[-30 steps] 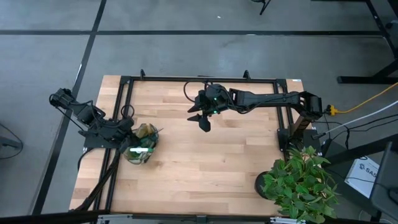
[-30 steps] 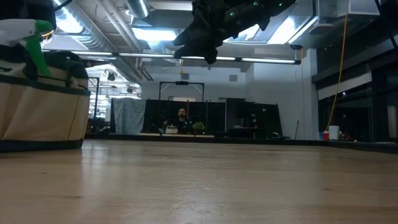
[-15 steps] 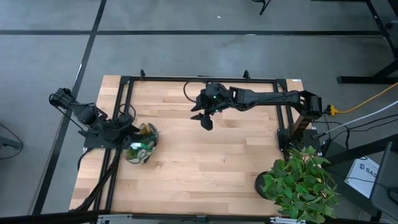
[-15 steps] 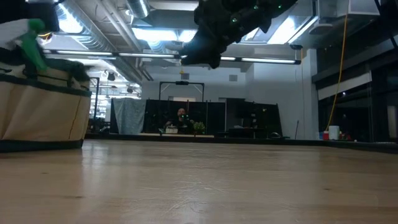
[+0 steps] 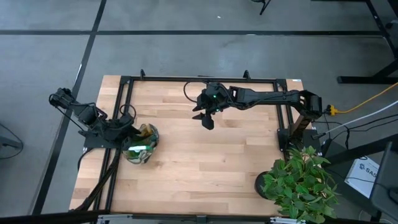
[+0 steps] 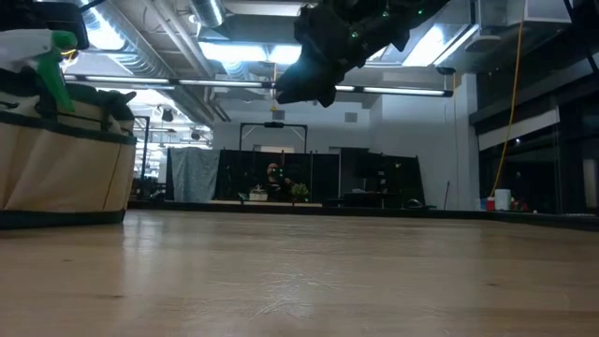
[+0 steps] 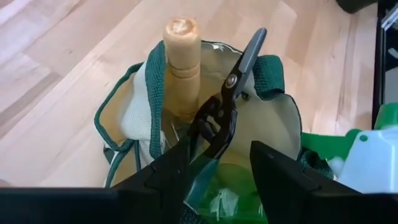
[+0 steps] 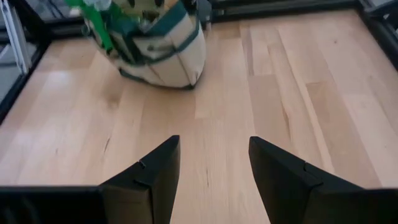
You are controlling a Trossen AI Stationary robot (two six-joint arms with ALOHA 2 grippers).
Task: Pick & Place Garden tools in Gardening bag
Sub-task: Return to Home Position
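We find the left gripper (image 7: pixel 219 155) open and empty just above the bag (image 6: pixel 56 168), the shears (image 7: pixel 217 121) standing blades-up inside it directly ahead, while the right gripper (image 8: pixel 213 146), also open and empty, hangs well apart over the table (image 5: pixel 186 162)

I read only the partial letters "SA" on a white box (image 5: pixel 368 169) beside the potted plant (image 5: pixel 301 183)

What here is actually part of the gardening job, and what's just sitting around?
Part of the job: gardening bag; the black pruning shears, wooden-handled tool and spray bottle it holds.
Just around: leafy potted plant at the table's corner; a person far behind.
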